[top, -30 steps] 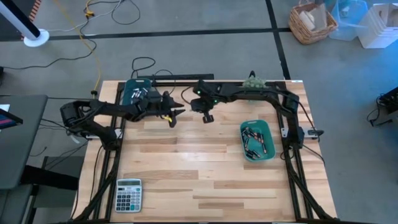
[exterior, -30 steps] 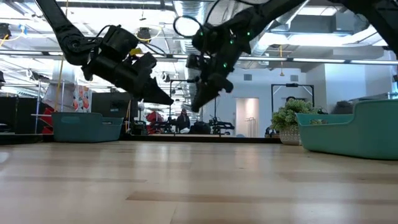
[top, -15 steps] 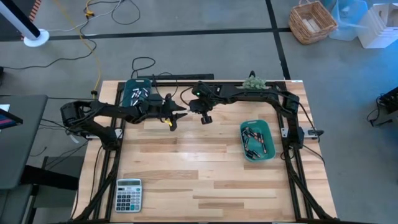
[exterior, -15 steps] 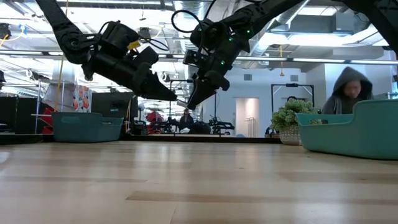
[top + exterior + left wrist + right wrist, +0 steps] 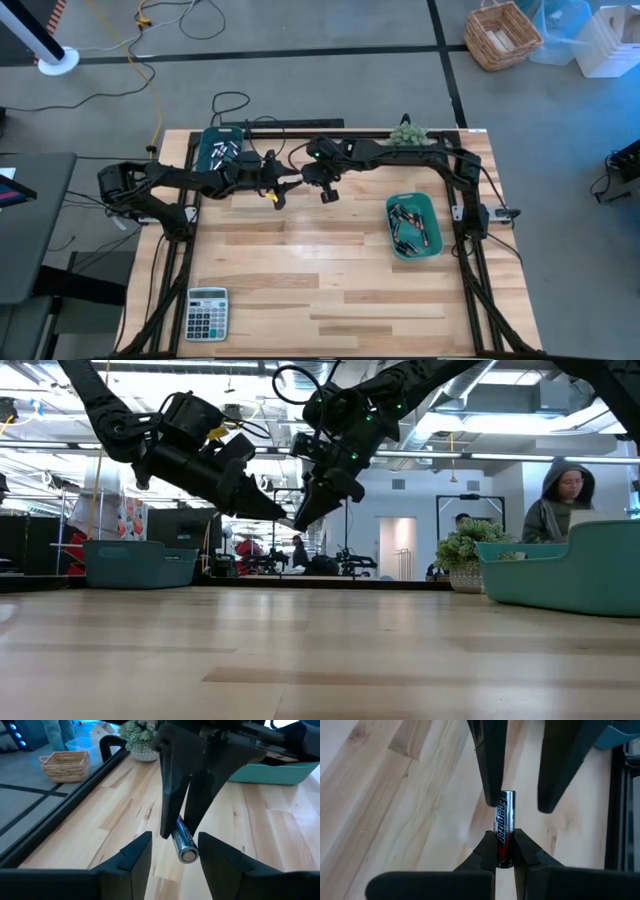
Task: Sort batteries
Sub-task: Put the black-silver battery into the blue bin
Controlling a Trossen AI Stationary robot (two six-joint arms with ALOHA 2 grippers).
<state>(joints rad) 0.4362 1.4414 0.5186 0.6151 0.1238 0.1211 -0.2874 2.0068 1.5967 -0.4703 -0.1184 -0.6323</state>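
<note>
Battery in hand: we count one battery (image 5: 503,830), frame centre.
Right tool (image 5: 504,851): clamped on it.
Left tool (image 5: 173,851): parted, astride its end.

left pincer (image 5: 172,852) open, about to grip battery (image 5: 503,827)

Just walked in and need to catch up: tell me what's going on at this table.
The two arms are meeting in mid-air above the far middle of the table, passing a single battery between them. The right gripper is shut on that battery, while the left gripper stands open around its other end. Other batteries lie in the teal bin on the right and the teal bin at the far left. A calculator lies at the near left corner.
</note>
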